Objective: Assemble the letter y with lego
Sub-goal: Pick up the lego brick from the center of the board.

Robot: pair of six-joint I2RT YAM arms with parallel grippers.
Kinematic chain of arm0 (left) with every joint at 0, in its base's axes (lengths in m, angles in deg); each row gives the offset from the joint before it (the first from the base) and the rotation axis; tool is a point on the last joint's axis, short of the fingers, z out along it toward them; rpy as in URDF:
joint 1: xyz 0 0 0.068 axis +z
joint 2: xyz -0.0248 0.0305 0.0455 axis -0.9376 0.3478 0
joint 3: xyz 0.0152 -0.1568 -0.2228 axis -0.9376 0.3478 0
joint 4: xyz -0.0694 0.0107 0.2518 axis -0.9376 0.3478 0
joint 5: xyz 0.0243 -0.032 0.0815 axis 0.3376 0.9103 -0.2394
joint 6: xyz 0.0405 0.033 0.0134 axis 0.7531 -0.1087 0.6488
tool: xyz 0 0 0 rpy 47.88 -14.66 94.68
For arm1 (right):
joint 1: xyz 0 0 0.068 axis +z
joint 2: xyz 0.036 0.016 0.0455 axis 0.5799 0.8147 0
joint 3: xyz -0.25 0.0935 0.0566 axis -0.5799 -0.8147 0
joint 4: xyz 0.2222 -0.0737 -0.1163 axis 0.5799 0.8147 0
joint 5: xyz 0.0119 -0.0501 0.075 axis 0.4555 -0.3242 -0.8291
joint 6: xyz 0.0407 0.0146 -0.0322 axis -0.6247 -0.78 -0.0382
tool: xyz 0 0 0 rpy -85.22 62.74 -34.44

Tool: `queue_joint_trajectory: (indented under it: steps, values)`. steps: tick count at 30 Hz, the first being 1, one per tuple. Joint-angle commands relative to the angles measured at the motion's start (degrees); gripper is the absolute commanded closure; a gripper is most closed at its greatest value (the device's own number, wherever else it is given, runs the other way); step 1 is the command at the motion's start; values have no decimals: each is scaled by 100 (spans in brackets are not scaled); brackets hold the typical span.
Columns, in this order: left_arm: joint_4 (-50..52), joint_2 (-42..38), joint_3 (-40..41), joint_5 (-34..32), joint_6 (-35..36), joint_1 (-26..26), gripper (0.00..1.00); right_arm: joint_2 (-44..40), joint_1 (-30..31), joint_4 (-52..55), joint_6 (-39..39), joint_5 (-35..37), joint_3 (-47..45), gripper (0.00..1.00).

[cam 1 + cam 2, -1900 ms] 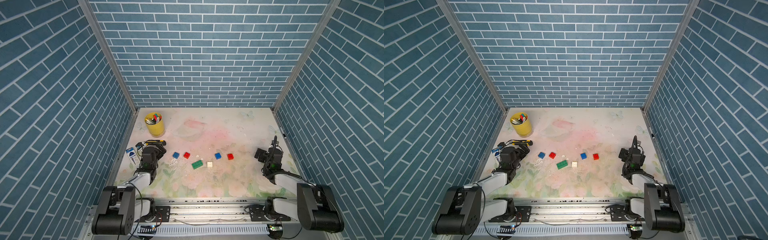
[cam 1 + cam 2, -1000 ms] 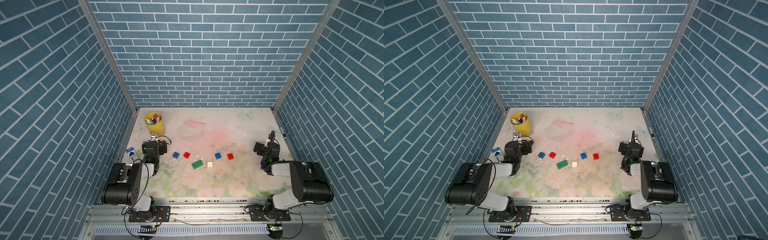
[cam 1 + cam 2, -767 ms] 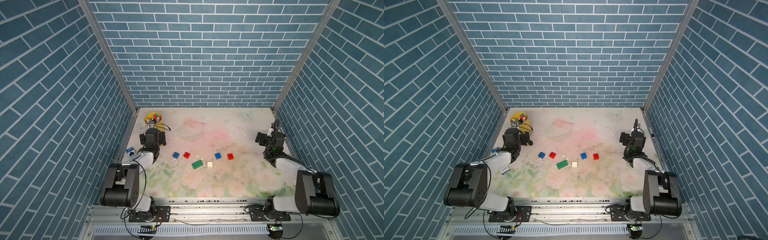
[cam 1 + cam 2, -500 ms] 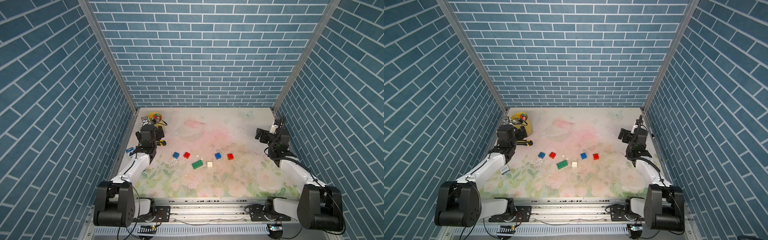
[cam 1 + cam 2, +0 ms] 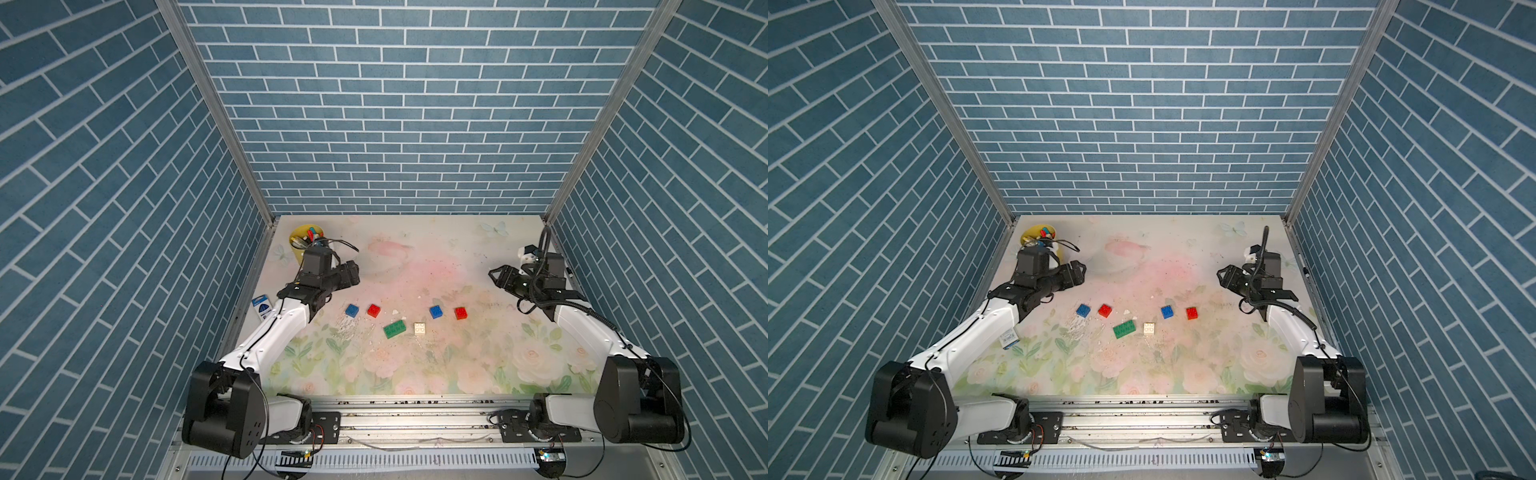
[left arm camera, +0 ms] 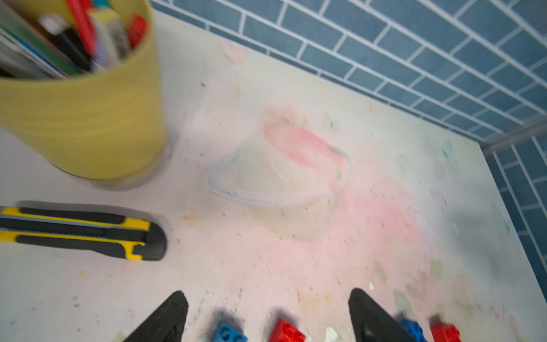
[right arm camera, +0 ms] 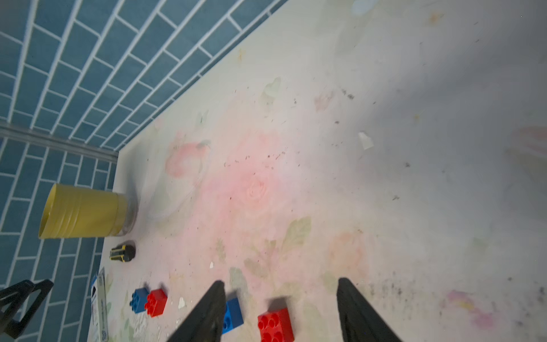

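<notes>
The lego [image 5: 1124, 329] lies on the floral worktop [image 5: 457, 374] as six loose bricks, none joined to another, so the letter y is not yet built.

- **Bricks:** The green brick [image 5: 394, 328] sits near the middle, slightly askew. The white brick [image 5: 419, 328] is just beside it on the right arm's side, with a narrow gap between them.
- **Left pair:** Behind the green brick, toward the left arm, the left blue brick [image 5: 352, 309] and left red brick [image 5: 374, 310] sit side by side.
- **Right pair:** Behind it on the other side, beyond the white one, are the right blue brick [image 5: 435, 311] and right red brick [image 5: 460, 313].
- **Left fingers:** The left fingers [image 6: 165, 319] are spread wide and hold nothing. In both top views they hang above the worktop, farther back from the green brick than the left pair.
- **Right fingers:** The right fingers [image 7: 361, 314] are also apart and empty, well away from the green brick on the right side and pointing in toward the bricks.
- **Other things:** A yellow cup [image 5: 300, 245] of pens stands well apart from the green brick, in the far left corner. A yellow-and-black utility knife [image 6: 83, 234] lies flat near the cup. A small blue-and-white packet [image 5: 262, 306] lies at the left edge.
</notes>
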State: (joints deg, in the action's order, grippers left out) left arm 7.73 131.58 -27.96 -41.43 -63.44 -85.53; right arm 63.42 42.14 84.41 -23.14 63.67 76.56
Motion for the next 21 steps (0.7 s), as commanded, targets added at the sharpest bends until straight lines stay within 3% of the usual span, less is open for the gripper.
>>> queue_joint_trajectory:
  steps: [1, 6, 10, 21]
  values:
    - [732, 186, -73, 265, -59, -288, 14, 228, 532, 1463, 409, 593, 546, 40]
    - [757, 327, 73, 528, -251, -623, 23, 785, 1127, 2832, 637, 1442, 1155, 40]
    - [533, 384, 153, 591, -455, -1019, 32, 1124, 1430, 3489, 745, 1614, 1466, 41]
    - [462, 978, -138, 622, -546, -1590, 32, 2106, 2013, 4067, 1088, 1493, 2099, 38]
